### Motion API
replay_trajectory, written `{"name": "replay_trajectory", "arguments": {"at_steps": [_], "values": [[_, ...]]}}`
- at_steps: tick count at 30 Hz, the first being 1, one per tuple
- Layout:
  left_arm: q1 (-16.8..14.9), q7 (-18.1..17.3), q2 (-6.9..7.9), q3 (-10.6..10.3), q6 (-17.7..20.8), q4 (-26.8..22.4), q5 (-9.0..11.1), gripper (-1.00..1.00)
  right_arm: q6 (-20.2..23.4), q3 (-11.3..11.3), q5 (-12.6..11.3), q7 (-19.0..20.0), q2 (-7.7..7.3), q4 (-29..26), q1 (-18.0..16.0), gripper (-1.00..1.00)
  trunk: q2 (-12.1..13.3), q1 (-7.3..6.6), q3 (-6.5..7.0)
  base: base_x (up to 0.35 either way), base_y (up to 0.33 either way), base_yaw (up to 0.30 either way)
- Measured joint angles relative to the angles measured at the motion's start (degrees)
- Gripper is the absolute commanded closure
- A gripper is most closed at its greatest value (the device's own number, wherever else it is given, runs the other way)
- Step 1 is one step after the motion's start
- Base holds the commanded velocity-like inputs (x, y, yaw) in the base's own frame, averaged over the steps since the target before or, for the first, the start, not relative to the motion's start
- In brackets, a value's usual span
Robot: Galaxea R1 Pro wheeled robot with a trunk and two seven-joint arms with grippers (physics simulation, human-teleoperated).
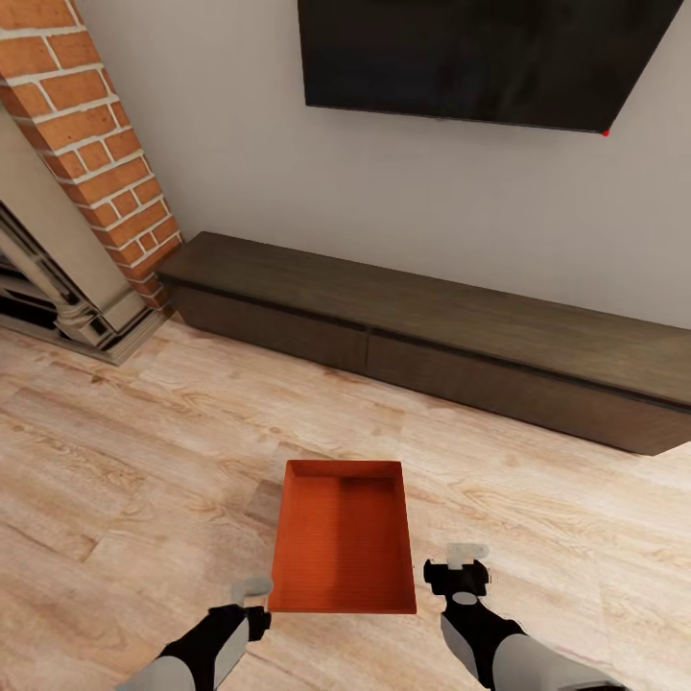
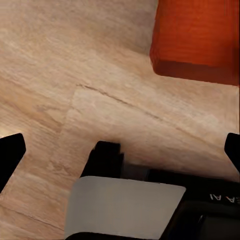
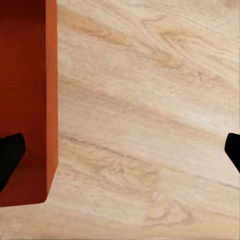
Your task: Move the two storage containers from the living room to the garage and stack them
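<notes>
One orange-red open-top storage container (image 1: 344, 537) lies empty on the living room's light wood-plank floor (image 1: 144, 461), just ahead of me. My left gripper (image 1: 251, 593) hovers by its near left corner, open and holding nothing. In the left wrist view the container's corner (image 2: 197, 40) sits ahead of the open left gripper (image 2: 120, 150). My right gripper (image 1: 467, 561) is open beside the container's near right corner, a small gap away. In the right wrist view the container's long wall (image 3: 27, 100) runs past one finger of the right gripper (image 3: 120, 150), with bare planks between the fingers.
A long low dark-brown cabinet (image 1: 432, 336) runs along the white wall beyond the container. A red brick fireplace (image 1: 96, 144) stands at the far left. A black screen (image 1: 480, 58) hangs on the wall above the cabinet. Open plank floor lies on both sides.
</notes>
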Motion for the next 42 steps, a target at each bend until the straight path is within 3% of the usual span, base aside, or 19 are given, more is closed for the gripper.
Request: {"name": "replay_trajectory", "arguments": {"at_steps": [2, 4, 6, 8, 14, 23, 42], "values": [[-0.12, 0.33, -1.82, -0.58, -0.32, -0.39, -4.78, -1.00, 0.00, 0.20, 0.05, 0.02, 1.87, 0.04, 0.03, -1.00, 0.00, 0.00, 0.00, 0.000, 0.000, 0.000], [-0.17, 0.55, -2.35, -0.61, -0.76, -0.60, -6.32, -1.00, -0.06, 0.30, 0.08, 0.03, 3.26, 0.12, 0.04, -1.00, 0.00, 0.00, 0.00, 0.000, 0.000, 0.000], [-0.19, 0.61, -2.29, -0.34, -2.14, -0.57, -6.00, -1.00, -0.10, 0.28, 0.07, 0.21, 3.73, 0.38, 0.08, -1.00, 0.00, 0.00, 0.00, 0.000, 0.000, 0.000], [-0.20, 0.61, -2.16, 0.00, -5.88, -0.11, -4.30, -1.00, -1.25, 0.32, 0.18, 1.02, 4.19, 1.93, 0.38, -1.00, 0.00, 0.00, 0.00, 0.000, 0.000, 0.000], [-0.21, 0.60, -2.16, 0.05, -8.51, -0.06, -2.96, -1.00, -3.00, 0.36, 0.49, 1.90, 4.22, 3.05, 0.54, -1.00, 0.00, 0.00, 0.00, 0.000, 0.000, 0.000], [-0.21, 0.02, -2.16, -0.15, -8.70, -5.82, -2.83, -1.00, -3.48, 0.18, 0.17, 2.13, 4.13, 3.22, 0.57, -1.00, 0.00, 0.00, 0.00, 0.000, 0.000, 0.000], [-0.21, -0.10, -2.37, -0.13, -9.17, -6.67, -3.02, -1.00, -3.46, 0.18, 0.16, 2.24, 4.12, 3.23, 0.57, -1.00, 0.00, 0.00, 0.00, 0.000, 0.000, 0.000]]}}
